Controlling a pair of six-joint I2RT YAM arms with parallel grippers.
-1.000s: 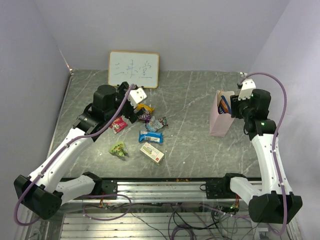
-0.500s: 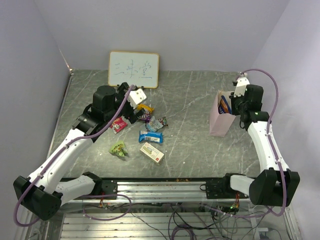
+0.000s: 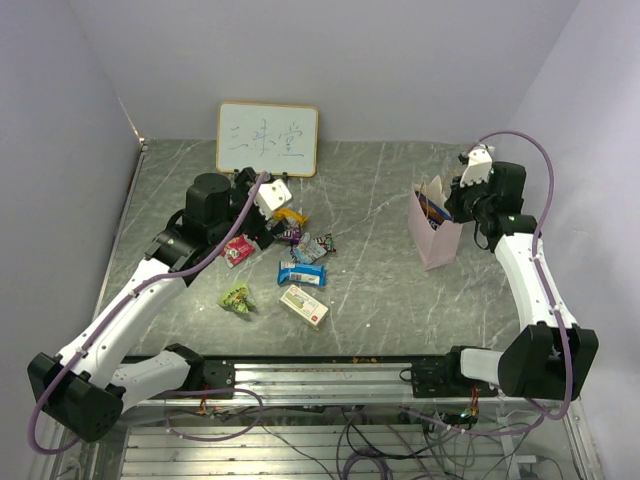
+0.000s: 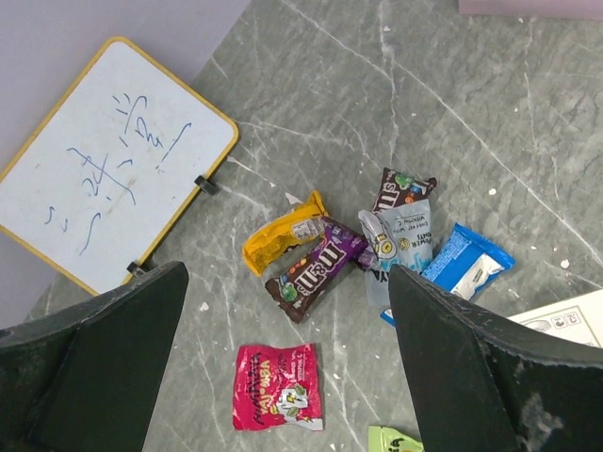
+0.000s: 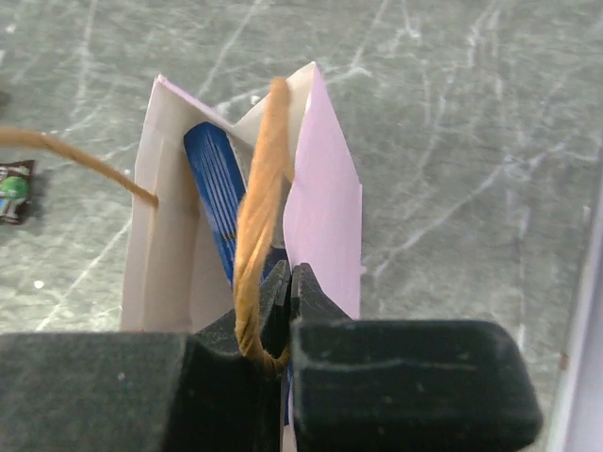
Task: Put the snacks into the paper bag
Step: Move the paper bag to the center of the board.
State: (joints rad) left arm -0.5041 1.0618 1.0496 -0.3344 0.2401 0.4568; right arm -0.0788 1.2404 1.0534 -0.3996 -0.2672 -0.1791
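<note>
The pale pink paper bag (image 3: 430, 235) stands tilted at the right, and a dark blue crisp bag (image 5: 215, 174) shows inside it. My right gripper (image 5: 289, 271) is shut on the bag's near rim (image 5: 322, 202), with a tan handle (image 5: 258, 212) looped over one finger. The other snacks lie left of centre: a pink packet (image 4: 279, 386), an orange one (image 4: 281, 241), a purple bar (image 4: 318, 266), a brown pack (image 4: 403, 187), a pale packet (image 4: 401, 235) and a blue-white bar (image 4: 468, 266). My left gripper (image 4: 287, 344) hangs open above the pink packet, holding nothing.
A white writing board (image 3: 267, 138) leans on the back wall. A green packet (image 3: 238, 297) and a cream box (image 3: 304, 305) lie nearer the front edge. The walls close in on both sides.
My right gripper has closed on the bag's rim and drawn the bag leftward, tilting it. The left arm has hardly moved.
</note>
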